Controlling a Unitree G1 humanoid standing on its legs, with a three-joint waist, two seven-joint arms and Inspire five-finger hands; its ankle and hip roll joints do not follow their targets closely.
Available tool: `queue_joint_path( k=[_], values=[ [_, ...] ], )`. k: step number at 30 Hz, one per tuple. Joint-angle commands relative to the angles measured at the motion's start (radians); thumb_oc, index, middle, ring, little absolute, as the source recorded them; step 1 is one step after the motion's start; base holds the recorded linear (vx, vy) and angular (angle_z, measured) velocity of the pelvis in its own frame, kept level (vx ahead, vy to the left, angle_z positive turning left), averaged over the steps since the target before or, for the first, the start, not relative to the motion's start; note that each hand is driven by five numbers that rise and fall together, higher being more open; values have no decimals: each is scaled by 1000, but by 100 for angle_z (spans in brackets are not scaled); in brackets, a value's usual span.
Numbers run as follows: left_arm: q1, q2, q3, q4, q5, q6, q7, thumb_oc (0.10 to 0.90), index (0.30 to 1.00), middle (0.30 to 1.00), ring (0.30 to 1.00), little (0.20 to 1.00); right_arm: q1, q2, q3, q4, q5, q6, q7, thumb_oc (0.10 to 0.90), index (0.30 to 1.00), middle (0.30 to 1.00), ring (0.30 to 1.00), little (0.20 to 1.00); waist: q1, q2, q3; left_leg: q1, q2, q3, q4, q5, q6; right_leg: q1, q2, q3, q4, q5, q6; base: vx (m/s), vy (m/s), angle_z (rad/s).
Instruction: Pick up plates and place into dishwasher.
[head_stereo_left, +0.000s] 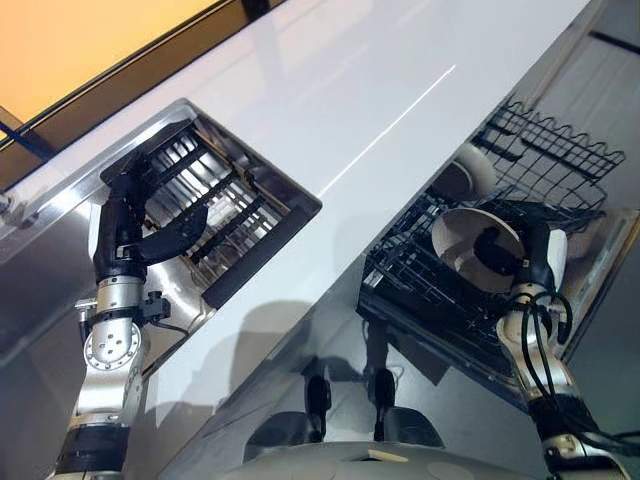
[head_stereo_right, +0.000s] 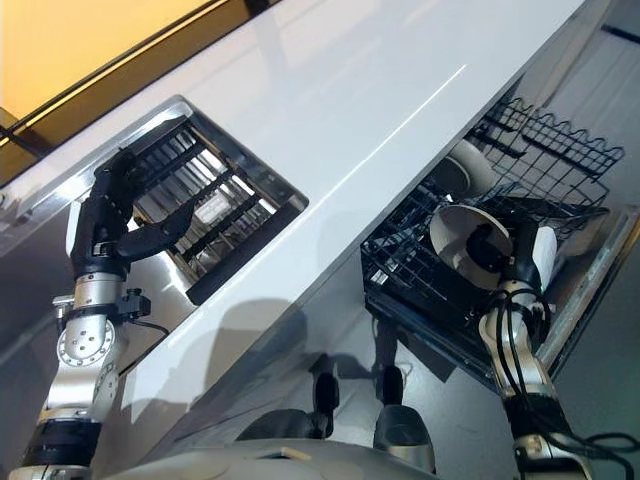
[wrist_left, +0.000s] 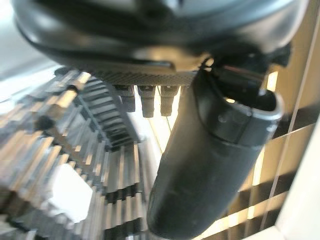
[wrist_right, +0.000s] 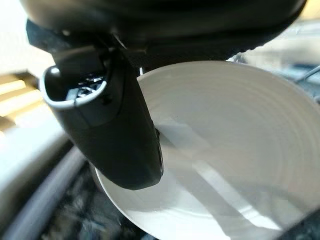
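Right wrist view puts the thumb across the face of the plate (wrist_right: 220, 150), so the right hand (head_stereo_left: 505, 252) pinches it by the rim. Seen from the head, the plate stands on edge over the dishwasher rack (head_stereo_left: 440, 290), beside a second plate (head_stereo_left: 468, 172) already slotted further in; the next move, I judge, is down between the tines. Over the sink rack (head_stereo_left: 215, 215), the left hand (head_stereo_left: 135, 225) hangs loosely spread and empty.

Bright glare streaks the white counter (head_stereo_left: 380, 110); both wrist views are blurred, their backgrounds out of focus.
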Motion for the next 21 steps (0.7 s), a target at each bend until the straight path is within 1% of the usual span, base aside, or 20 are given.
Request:
queue_joint_path(
  k=[1, 4, 5, 6, 8, 9, 12, 13, 16, 19, 21],
  values=[
    [-101, 67, 25, -36, -39, -125, 34, 800, 900, 900, 900, 900, -114, -62, 44, -19, -85, 21, -20, 100, 300, 300, 300, 200, 21, -5, 0, -49, -33, 27, 92, -117, -1, -61, 48, -19, 191, -178, 1, 5, -28, 11],
    [-100, 67, 20, -44, -48, -124, 19, 800, 900, 900, 900, 900, -131, -56, 85, -3, -100, 44, 12, 100, 300, 300, 300, 200, 30, -1, 11, -57, -34, 22, 98, -113, -4, -62, 45, -27, 194, -178, -3, 10, -28, 9],
    [-100, 67, 18, -43, -52, -125, 13, 800, 900, 900, 900, 900, -135, -54, 97, -7, -80, 30, 30, 440, 592, 592, 592, 540, 32, 0, 14, -59, -35, 20, 101, -112, -5, -63, 45, -28, 197, -179, -5, 15, -26, 5],
    [-100, 64, 16, -47, -51, -123, 9, 800, 900, 900, 900, 900, -138, -52, 104, -20, -61, 7, 48, 800, 900, 900, 900, 900, 32, -1, 17, -59, -34, 17, 101, -111, -5, -64, 45, -29, 198, -179, -6, 25, -28, 5],
    [-101, 61, 10, -40, -47, -129, 0, 800, 900, 900, 900, 900, -144, -35, 115, -41, -32, -34, 55, 800, 900, 900, 900, 900, 33, 0, 21, -60, -34, 16, 105, -110, -6, -65, 45, -30, 201, -180, -8, 33, -26, 5],
    [-100, 60, 8, -37, -48, -133, -4, 800, 900, 900, 900, 900, -145, -28, 115, -59, -3, -67, 60, 800, 900, 900, 900, 900, 32, 0, 22, -61, -34, 17, 105, -110, -6, -67, 46, -29, 203, -180, -9, 29, -23, 4],
    [-99, 56, 4, -32, -42, -144, -7, 800, 900, 900, 900, 900, -132, -5, 89, -131, 37, -150, 28, 800, 900, 900, 900, 900, 24, -1, 29, -64, -33, 18, 108, -111, -4, -74, 49, -25, 211, -184, -11, 0, 0, 0],
    [-99, 55, 3, -30, -43, -146, -10, 800, 900, 900, 900, 900, -130, -4, 85, -139, 43, -168, 16, 800, 900, 900, 900, 900, 23, -1, 30, -65, -33, 19, 109, -112, -3, -75, 49, -24, 212, -184, -11, 0, 0, 0],
    [-82, 50, 10, -36, -36, -152, -15, 800, 900, 900, 900, 900, -86, 16, 36, -222, 87, -236, 6, 800, 900, 900, 900, 900, 10, -1, 34, -69, -30, 29, 113, -115, -2, -84, 52, -18, 220, -188, -10, 0, 0, 0],
    [-58, 44, 22, -39, -34, -159, -14, 800, 900, 900, 900, 900, -17, 37, -32, -310, 97, -299, -15, 800, 900, 900, 900, 900, -10, -5, 35, -66, -28, 45, 113, -120, 0, -89, 57, -10, 223, -190, -9, 9, 7, -3],
    [-51, 42, 28, -39, -39, -160, -15, 800, 900, 900, 900, 900, 3, 42, -58, -328, 108, -319, -26, 800, 900, 900, 900, 900, -16, -7, 35, -66, -27, 50, 113, -120, 1, -92, 60, -5, 223, -189, -9, 6, 6, -6]
  ],
)
